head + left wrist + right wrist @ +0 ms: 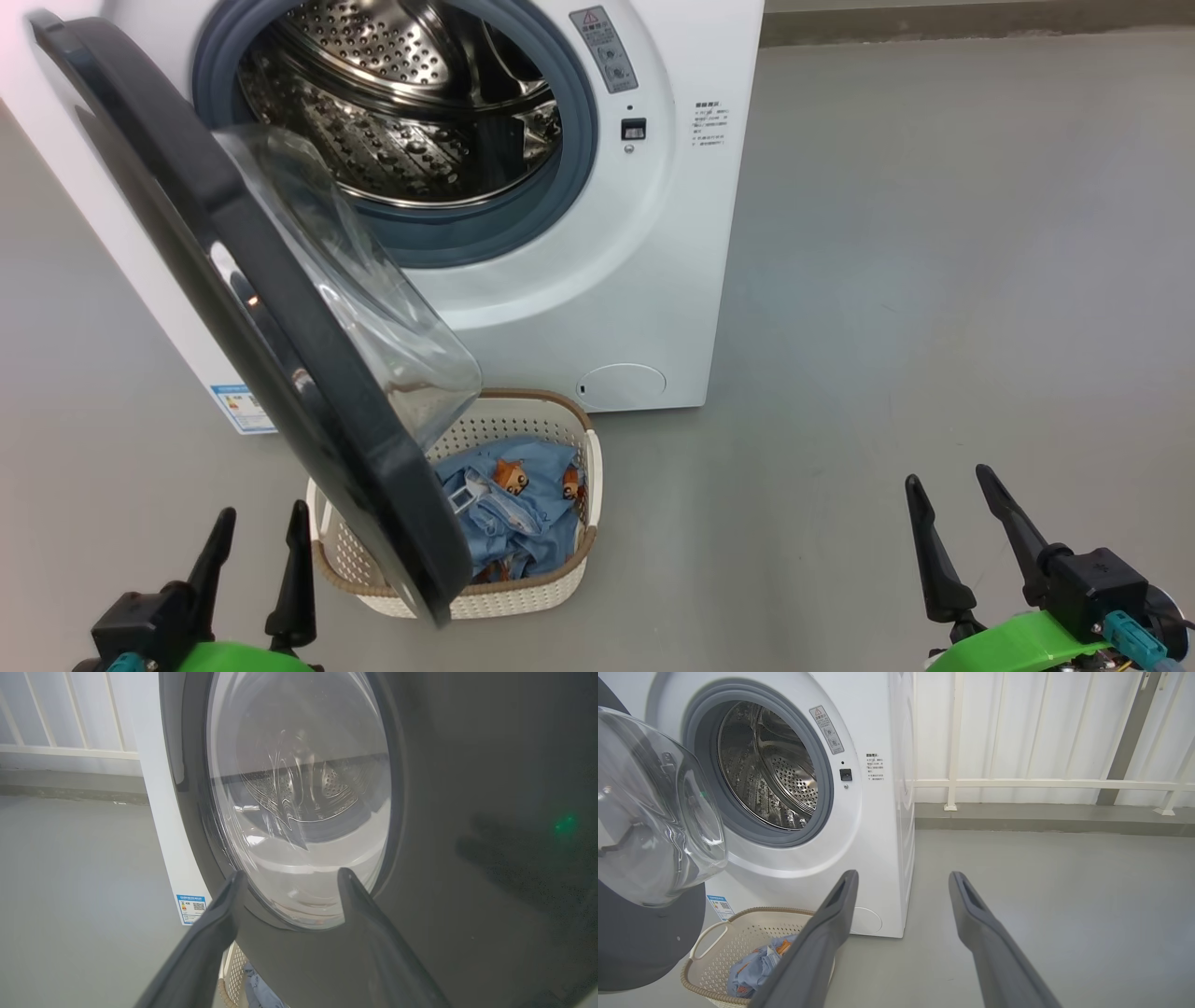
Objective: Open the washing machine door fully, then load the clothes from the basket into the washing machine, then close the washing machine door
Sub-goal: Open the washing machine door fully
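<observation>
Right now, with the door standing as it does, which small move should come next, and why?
Probably bring the open left claw to the free edge of the washing machine door and pull it wider. The door is only partly open. Its lower edge hangs over the basket and hides part of the clothes, and this claw is the nearer one.

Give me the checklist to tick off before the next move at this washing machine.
1. Round glossy black-rimmed glass door fully open: not ok, it hangs over the cream perforated plastic basket.
2. Basket reachable from above: not ok, the door covers its left part.
3. Light-blue printed clothes in the basket: ok.
4. Perforated steel drum free of laundry: ok, as far as visible.
5. Left gripper, fingers apart, empty: ok.
6. Right gripper, fingers apart, empty: ok.
</observation>
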Robot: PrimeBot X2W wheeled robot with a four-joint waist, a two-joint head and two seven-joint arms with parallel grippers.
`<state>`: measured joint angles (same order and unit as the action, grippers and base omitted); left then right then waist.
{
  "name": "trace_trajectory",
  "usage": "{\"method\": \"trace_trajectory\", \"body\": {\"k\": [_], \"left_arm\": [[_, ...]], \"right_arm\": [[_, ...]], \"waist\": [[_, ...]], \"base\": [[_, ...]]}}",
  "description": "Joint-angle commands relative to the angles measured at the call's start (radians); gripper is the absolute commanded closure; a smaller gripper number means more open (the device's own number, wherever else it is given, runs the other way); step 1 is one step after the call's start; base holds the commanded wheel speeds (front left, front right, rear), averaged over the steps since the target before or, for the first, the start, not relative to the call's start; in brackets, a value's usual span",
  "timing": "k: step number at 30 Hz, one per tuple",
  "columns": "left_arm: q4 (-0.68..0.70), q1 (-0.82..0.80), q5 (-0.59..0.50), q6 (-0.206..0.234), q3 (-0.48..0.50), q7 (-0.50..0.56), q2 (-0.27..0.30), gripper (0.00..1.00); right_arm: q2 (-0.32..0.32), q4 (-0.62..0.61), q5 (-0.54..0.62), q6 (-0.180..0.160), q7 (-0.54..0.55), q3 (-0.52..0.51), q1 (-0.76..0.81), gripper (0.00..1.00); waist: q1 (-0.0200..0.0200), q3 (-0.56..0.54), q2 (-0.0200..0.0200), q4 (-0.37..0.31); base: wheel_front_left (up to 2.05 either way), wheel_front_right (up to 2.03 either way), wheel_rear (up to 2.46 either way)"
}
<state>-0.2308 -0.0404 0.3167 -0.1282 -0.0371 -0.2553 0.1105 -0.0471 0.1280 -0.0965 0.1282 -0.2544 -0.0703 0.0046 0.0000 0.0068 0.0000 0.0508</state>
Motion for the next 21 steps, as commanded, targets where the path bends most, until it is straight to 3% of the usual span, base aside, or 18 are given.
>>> {"method": "trace_trajectory", "body": {"k": [1,10,11,12,21], "left_arm": [[0.018,-0.022,-0.011,-0.003,0.032,-0.006,0.015,0.00],[0.019,-0.026,-0.010,-0.003,0.030,-0.006,0.016,0.00],[0.018,-0.025,-0.008,-0.003,0.028,-0.006,0.016,0.61],[0.018,-0.024,-0.008,-0.003,0.027,-0.006,0.017,1.00],[0.076,-0.042,0.003,-0.003,0.073,-0.006,0.011,1.00]], "right_arm": [[-0.003,-0.021,0.010,0.003,-0.007,0.024,-0.003,0.00],[-0.003,-0.011,0.002,0.003,-0.007,0.028,-0.007,0.00],[-0.003,-0.010,0.001,0.003,-0.007,0.027,-0.007,0.00],[-0.003,-0.009,0.001,0.003,-0.007,0.027,-0.006,0.00],[-0.003,0.000,-0.008,0.003,-0.007,0.029,-0.005,0.00]], "waist": [[0.0000,0.004,0.0000,0.000],[0.0000,0.009,0.0000,0.003],[0.0000,0.008,0.0000,0.003],[0.0000,0.006,0.0000,0.003],[0.0000,0.002,0.0000,0.002]], "base": [[0.00,0.00,0.00],[0.00,0.00,0.00],[0.00,0.00,0.00],[0.00,0.00,0.00],[0.00,0.00,0.00]]}}
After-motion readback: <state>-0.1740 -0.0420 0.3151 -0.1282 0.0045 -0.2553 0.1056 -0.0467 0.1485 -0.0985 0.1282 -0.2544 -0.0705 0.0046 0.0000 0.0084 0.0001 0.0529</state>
